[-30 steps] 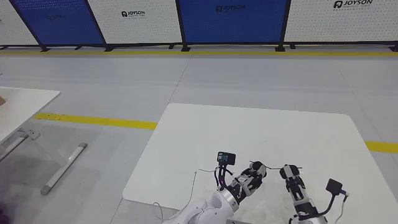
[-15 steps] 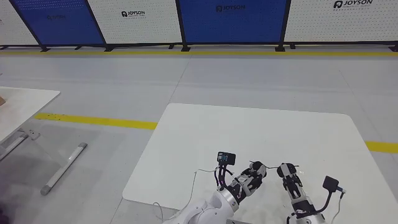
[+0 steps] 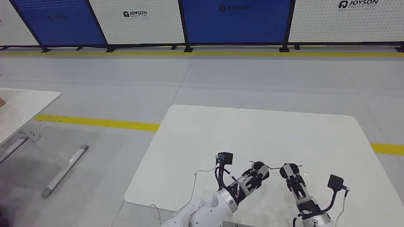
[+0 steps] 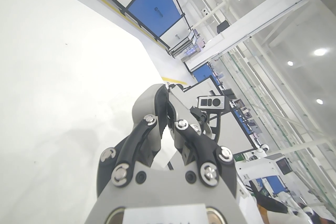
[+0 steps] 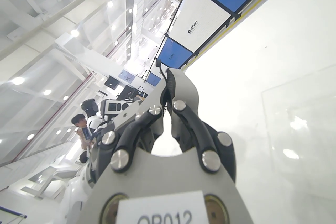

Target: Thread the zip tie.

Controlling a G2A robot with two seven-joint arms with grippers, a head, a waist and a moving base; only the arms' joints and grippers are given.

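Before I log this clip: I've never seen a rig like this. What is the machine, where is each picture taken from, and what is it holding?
This is a two-armed robot working at a white table. The top view comes from a camera above its arms, looking down. Each of the other two pictures comes from a camera on one wrist, looking along that arm's own gripper. The right gripper is shut on a thin black zip tie, whose end pokes out past the fingertips. The left gripper is shut as well, but I cannot tell whether it pinches the tie's other end. In the top view, both grippers sit close together over the near part of the table.
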